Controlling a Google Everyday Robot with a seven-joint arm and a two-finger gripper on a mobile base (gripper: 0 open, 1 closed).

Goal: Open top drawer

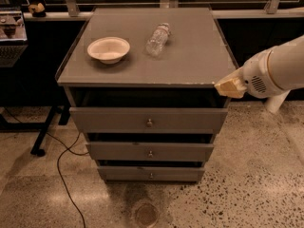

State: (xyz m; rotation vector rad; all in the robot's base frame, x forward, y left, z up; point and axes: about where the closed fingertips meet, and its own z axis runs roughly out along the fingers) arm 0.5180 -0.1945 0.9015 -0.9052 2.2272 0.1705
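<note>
The top drawer (118, 120) is the widest grey front of three, with a small round knob (149, 123) at its centre. It stands pulled out a little, with a dark gap above it under the cabinet top. My gripper (229, 87) is at the right front corner of the cabinet top, level with its edge, up and to the right of the knob and apart from it. It holds nothing that I can see.
On the cabinet top (190, 56) lie a white bowl (109, 49) at the left and a clear plastic bottle (157, 39) on its side. Two narrower drawers (149, 152) sit below. A black cable (64, 175) trails on the speckled floor at the left.
</note>
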